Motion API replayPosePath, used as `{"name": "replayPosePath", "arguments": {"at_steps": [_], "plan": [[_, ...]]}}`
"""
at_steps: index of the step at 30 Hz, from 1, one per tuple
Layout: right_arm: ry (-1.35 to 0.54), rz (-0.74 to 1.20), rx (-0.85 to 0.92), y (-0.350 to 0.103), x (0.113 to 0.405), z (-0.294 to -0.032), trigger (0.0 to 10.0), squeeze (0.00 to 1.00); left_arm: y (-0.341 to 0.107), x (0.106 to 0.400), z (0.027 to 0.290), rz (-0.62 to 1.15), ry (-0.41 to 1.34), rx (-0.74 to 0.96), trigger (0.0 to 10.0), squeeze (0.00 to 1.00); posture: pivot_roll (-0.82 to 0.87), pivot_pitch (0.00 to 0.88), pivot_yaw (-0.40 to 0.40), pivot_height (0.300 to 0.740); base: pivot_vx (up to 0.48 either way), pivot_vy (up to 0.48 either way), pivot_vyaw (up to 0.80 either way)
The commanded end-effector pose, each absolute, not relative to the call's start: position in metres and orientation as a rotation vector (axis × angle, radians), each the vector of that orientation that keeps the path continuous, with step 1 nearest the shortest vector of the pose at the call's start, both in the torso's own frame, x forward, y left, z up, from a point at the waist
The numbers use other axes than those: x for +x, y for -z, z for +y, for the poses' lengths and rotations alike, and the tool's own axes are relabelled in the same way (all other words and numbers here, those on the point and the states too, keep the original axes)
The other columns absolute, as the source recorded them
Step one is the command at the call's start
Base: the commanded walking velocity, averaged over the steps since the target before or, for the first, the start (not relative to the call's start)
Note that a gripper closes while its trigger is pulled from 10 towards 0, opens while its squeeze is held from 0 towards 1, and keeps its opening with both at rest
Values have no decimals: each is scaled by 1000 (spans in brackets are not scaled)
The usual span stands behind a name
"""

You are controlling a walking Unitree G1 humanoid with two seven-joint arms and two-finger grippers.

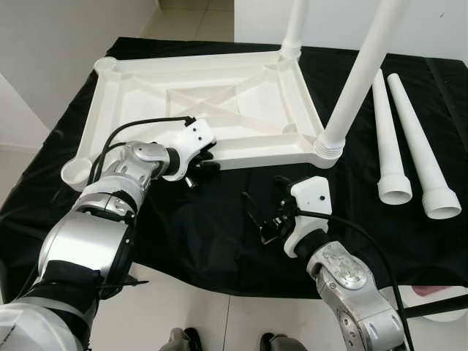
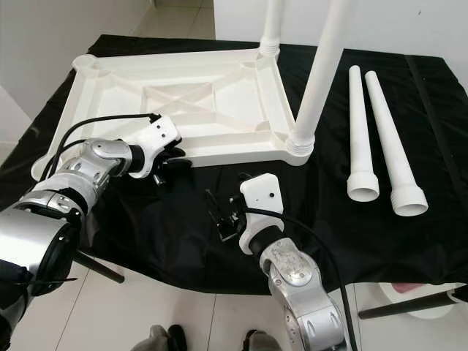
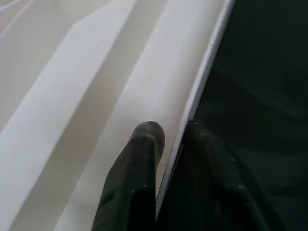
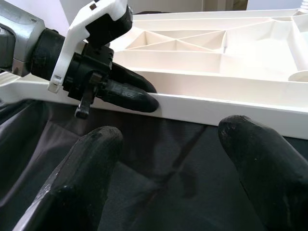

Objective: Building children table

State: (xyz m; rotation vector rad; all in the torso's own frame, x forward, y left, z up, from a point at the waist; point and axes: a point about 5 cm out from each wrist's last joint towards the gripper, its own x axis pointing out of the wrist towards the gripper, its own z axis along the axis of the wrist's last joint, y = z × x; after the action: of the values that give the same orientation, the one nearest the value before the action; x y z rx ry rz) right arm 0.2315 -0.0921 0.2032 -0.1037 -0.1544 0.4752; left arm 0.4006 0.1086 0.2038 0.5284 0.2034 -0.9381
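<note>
— Where the left gripper (image 1: 207, 159) grips, what's between its fingers?
— The near rim of the upturned tabletop (image 1: 219, 110); fingers pinched on it
— Right gripper (image 1: 265, 217)?
— Spread wide, holding nothing; tabletop rim just ahead

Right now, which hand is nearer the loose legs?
Right. The right hand hovers open over the cloth, left of the loose legs; the left hand grips the tabletop rim, farther away.

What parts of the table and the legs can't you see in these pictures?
- The two fitted legs: tops cut off by the head views' upper edge.
- The tabletop: its upper face lies down on the black cloth.
- The tabletop rim beneath the left end effector: the gripper hides it in the head views.
</note>
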Motion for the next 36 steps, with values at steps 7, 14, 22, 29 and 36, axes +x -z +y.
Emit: {"name": "replayPosePath", "arguments": {"at_steps": [7, 14, 22, 29, 36], "plan": [[-478, -137, -96, -198, 232, -90, 10000, 0, -171, 388, 93, 295, 1015, 348, 0, 0, -213, 202, 92, 740, 0, 0, 0], [-477, -134, -98, -196, 233, -91, 10000, 0, -169, 388, 82, 311, 961, 211, 0, 0, -196, 188, 90, 740, 0, 0, 0], [-477, -138, -103, -196, 235, -91, 10000, 0, -172, 392, 102, 308, 843, 138, 0, 0, -194, 177, 89, 740, 0, 0, 0], [-475, -141, -102, -195, 236, -91, 10000, 0, -180, 397, 112, 288, 719, 83, 0, 0, -194, 172, 93, 740, 0, 0, 0], [-471, -143, -102, -194, 237, -91, 10000, 0, -188, 401, 124, 235, 545, 190, 0, 0, -190, 153, 97, 740, 0, 0, 0]]}}
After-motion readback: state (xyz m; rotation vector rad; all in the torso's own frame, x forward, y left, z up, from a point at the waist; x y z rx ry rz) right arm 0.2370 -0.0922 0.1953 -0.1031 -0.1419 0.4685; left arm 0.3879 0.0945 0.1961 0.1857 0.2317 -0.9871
